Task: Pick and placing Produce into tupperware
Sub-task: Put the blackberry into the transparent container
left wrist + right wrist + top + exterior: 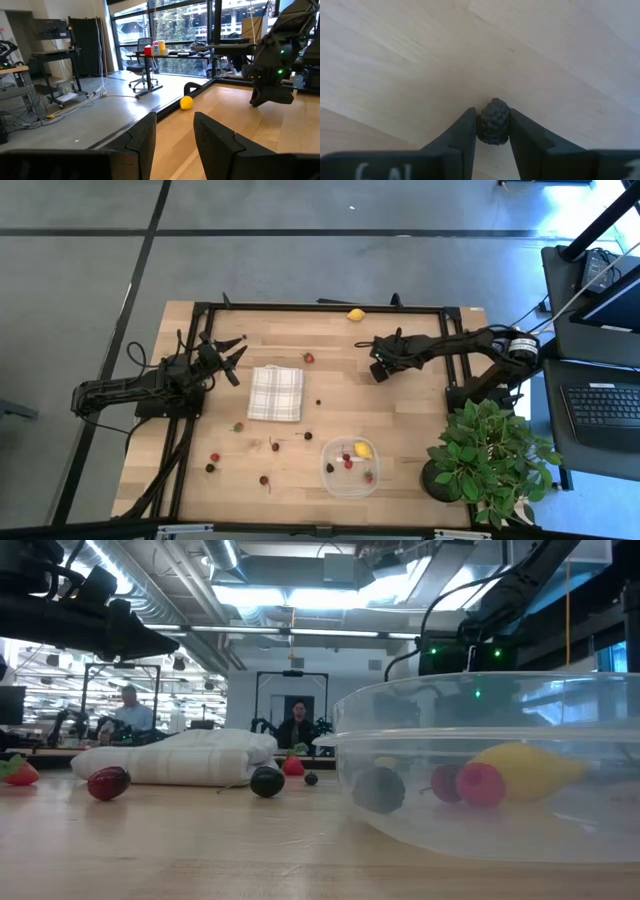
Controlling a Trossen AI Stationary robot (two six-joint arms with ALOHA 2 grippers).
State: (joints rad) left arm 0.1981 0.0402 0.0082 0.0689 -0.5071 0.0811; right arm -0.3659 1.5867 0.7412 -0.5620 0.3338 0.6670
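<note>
The clear tupperware point(350, 470) stands near the table's front edge, holding a yellow lemon point(363, 450) and a few berries. More red and dark berries point(264, 480) lie scattered on the wood. A second lemon point(356, 315) rests at the far edge. My right gripper point(378, 372) hangs right of the table's middle, shut on a dark bumpy berry point(493, 127). Over the table's left side, my left gripper point(175, 135) stands open and level, with nothing between its fingers. My right gripper pinches the dark bumpy berry by its two opposite sides point(481, 129) between its two fingers. The fingers come steeply from above. The berry sits at the fingers' free ends, close over the wood; whether it still rests on the table I cannot tell.
A folded white-and-grey checked cloth point(275, 393) lies left of the middle. A leafy potted plant point(490, 460) stands at the front right corner, beside the tupperware. A black frame rail point(320, 307) runs along the far edge.
</note>
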